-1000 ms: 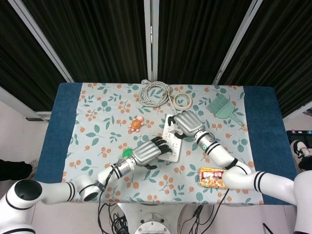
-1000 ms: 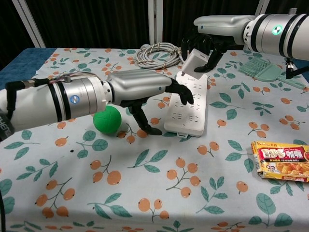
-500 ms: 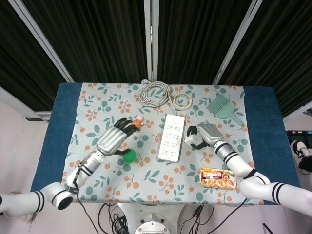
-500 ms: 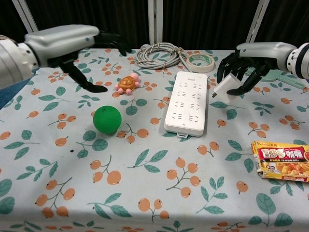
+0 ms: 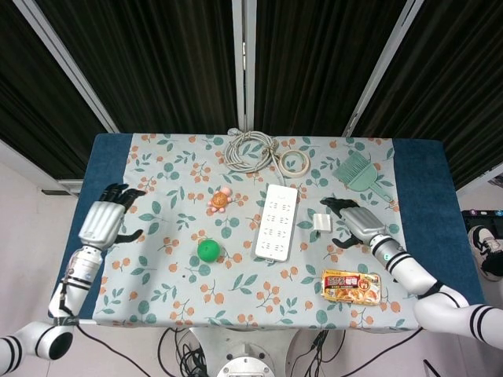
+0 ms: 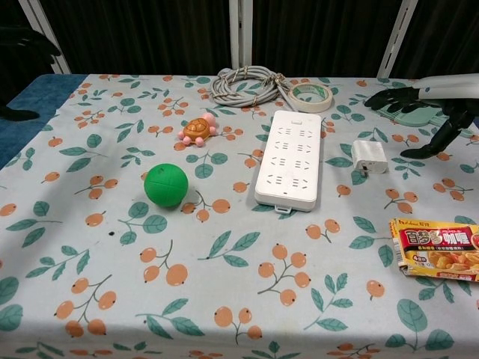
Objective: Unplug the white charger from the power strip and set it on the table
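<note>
The white charger (image 5: 322, 222) (image 6: 369, 157) lies flat on the tablecloth, just right of the white power strip (image 5: 275, 221) (image 6: 290, 158) and apart from it. No plug sits in the strip's sockets. My right hand (image 5: 358, 223) (image 6: 426, 107) hovers to the right of the charger, fingers spread, holding nothing. My left hand (image 5: 104, 220) is far off at the table's left edge, open and empty; in the chest view only its dark fingertips (image 6: 19, 114) show at the left border.
A green ball (image 5: 207, 250) (image 6: 166, 185) and a toy turtle (image 5: 219, 200) (image 6: 197, 129) lie left of the strip. A coiled cable (image 5: 249, 148), a tape roll (image 5: 295, 162) and a green brush (image 5: 359, 173) sit at the back. A snack packet (image 5: 350, 286) (image 6: 435, 248) lies at the front right.
My right hand carried the charger off the strip, set it on the cloth and let go, drawing back to the right. My left hand left the strip and withdrew to the far left.
</note>
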Controlling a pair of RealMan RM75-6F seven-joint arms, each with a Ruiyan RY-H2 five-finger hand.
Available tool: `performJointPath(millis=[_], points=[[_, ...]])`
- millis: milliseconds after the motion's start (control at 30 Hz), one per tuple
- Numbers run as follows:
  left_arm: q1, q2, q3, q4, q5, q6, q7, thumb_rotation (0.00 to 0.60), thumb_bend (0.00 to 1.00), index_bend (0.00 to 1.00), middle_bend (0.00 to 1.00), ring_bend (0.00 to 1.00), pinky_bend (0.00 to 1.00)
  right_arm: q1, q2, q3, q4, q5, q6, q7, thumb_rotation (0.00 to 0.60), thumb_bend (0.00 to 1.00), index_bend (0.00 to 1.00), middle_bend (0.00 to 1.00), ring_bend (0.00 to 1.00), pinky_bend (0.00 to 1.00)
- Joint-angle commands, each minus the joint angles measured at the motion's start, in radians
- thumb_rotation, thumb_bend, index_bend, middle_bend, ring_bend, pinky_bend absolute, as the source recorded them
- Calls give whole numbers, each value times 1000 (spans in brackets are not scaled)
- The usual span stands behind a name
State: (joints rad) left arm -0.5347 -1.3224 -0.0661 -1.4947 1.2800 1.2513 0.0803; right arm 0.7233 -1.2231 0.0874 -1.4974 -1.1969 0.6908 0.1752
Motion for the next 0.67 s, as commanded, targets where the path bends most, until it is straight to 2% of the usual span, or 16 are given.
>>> performJointPath(millis=[33,100,200,300,500,667], points=[[49,44,10,-2,-28,31,19,600,171,190,206,101,100,-82,52,-9,-59,-29,208,-153,600,242,0,40,0,0],[87,70,17,-12,-42,62,35,600,171,190,205,101,100,-145,61,-15,-93,-40,366,-277,600,243,0,80,0,0],[144,106,35,-45,-34,125,59,600,171,190,205,101,93,-240,73,-33,-156,-73,560,-394,600,244,0,114,0,1],[202,127,48,-84,-11,204,75,600,171,190,205,101,88,-330,88,-65,-203,-134,697,-400,600,244,0,118,0,7],[290,141,82,-140,58,312,113,600,171,190,205,101,83,-480,102,-132,-214,-227,865,-359,600,244,0,112,0,9],[338,122,103,-169,108,361,144,600,167,189,195,101,56,-558,90,-167,-192,-293,936,-316,600,244,0,110,0,10]])
